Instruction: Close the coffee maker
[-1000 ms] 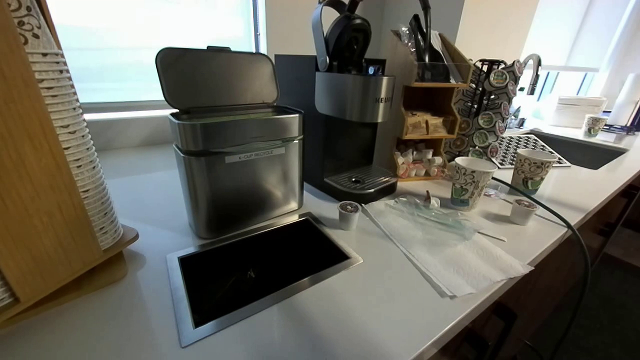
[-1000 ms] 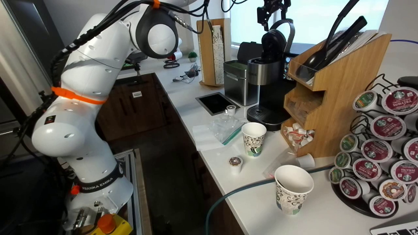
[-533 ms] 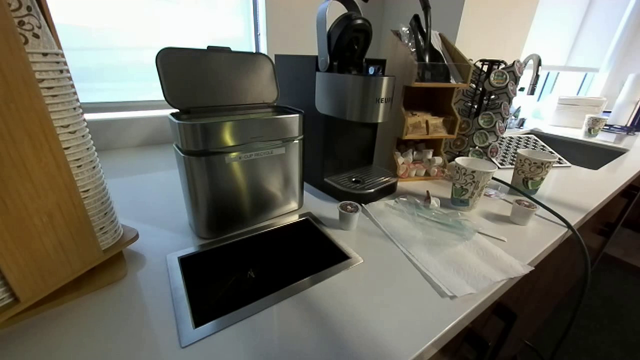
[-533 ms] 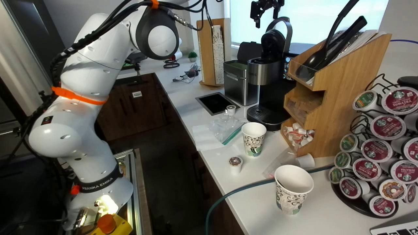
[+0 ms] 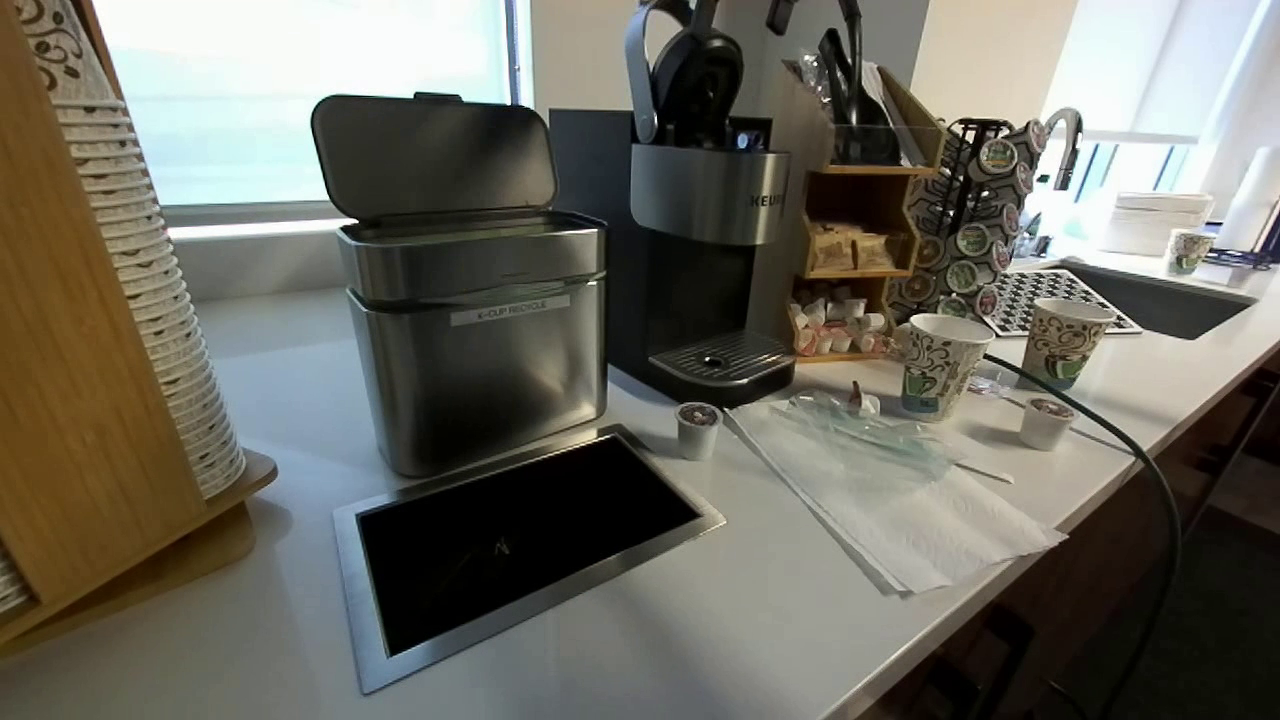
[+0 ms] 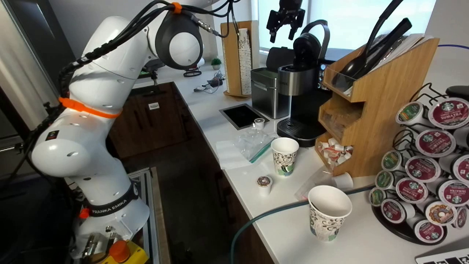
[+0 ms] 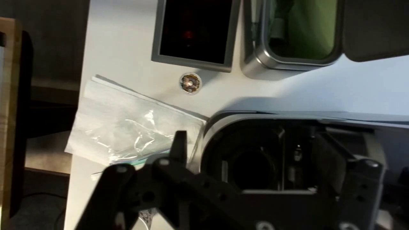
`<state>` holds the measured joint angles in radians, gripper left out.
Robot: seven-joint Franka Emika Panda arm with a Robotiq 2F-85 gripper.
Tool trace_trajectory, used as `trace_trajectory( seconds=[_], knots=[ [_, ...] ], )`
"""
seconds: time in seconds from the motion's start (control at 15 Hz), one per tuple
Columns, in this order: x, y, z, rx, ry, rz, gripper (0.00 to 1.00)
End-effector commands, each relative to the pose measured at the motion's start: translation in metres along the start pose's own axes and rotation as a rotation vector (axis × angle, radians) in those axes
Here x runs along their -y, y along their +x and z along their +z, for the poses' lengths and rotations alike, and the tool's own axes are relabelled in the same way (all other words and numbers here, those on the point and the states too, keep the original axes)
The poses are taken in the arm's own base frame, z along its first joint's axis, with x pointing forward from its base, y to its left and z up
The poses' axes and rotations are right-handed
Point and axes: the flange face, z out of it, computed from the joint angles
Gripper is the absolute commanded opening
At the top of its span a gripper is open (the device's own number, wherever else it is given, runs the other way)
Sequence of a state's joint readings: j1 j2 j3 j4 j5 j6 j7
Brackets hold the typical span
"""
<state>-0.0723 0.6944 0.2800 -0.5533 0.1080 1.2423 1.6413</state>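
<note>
The dark coffee maker (image 5: 710,195) stands on the counter with its top raised. Its grey handle (image 5: 642,80) points up; in an exterior view the handle (image 6: 324,36) also stands upright. My gripper (image 6: 283,36) is open and empty, in the air above the machine, beside the raised handle and apart from it. In the wrist view, my gripper's fingers are spread wide over the coffee maker (image 7: 220,140), and the dark open pod chamber shows between them. The gripper's body hides part of the machine's top there.
A steel canister (image 5: 480,370) with its lid up stands beside the machine. A wooden organizer (image 6: 395,99) with upright utensils is on its other side. Paper cups (image 6: 284,154), a pod (image 5: 697,432), a napkin (image 5: 900,530) with a plastic bag and a framed counter opening (image 5: 530,540) lie in front.
My gripper has moved left and lower in an exterior view, away from the raised handle, and more of it shows. The handle has shifted only slightly and stays up.
</note>
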Motion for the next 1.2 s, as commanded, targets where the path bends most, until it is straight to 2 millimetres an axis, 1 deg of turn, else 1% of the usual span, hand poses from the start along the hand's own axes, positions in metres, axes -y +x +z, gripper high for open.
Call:
trace_trajectory(
  seconds=[0.0, 0.13, 0.2, 0.4, 0.47, 0.53, 0.67, 0.73, 0.8, 0.87, 0.93, 1.0, 1.07, 1.13],
  knots=[
    [-0.003, 0.001, 0.020, 0.022, -0.098, -0.008, 1.00],
    [-0.002, -0.004, 0.007, 0.017, -0.044, -0.031, 1.00],
    [0.001, -0.010, -0.010, 0.005, 0.045, -0.058, 1.00],
    [0.000, -0.021, -0.050, -0.002, 0.225, -0.084, 1.00],
    [0.000, -0.021, -0.060, -0.031, 0.281, -0.067, 1.00],
    [0.003, -0.015, -0.071, -0.056, 0.335, -0.043, 1.00],
    [0.014, -0.017, -0.082, -0.111, 0.462, -0.044, 1.00],
    [0.018, -0.018, -0.084, -0.140, 0.499, -0.060, 1.00],
    [0.010, -0.014, -0.084, -0.091, 0.443, -0.044, 1.00],
    [0.014, -0.014, -0.086, -0.106, 0.472, -0.050, 1.00],
    [0.025, -0.019, -0.090, -0.077, 0.578, -0.021, 1.00],
    [0.036, -0.019, -0.087, -0.097, 0.648, 0.009, 1.00],
    [0.041, -0.019, -0.089, -0.064, 0.698, 0.032, 1.00],
    [0.046, -0.017, -0.090, -0.065, 0.755, 0.061, 1.00]
  ],
)
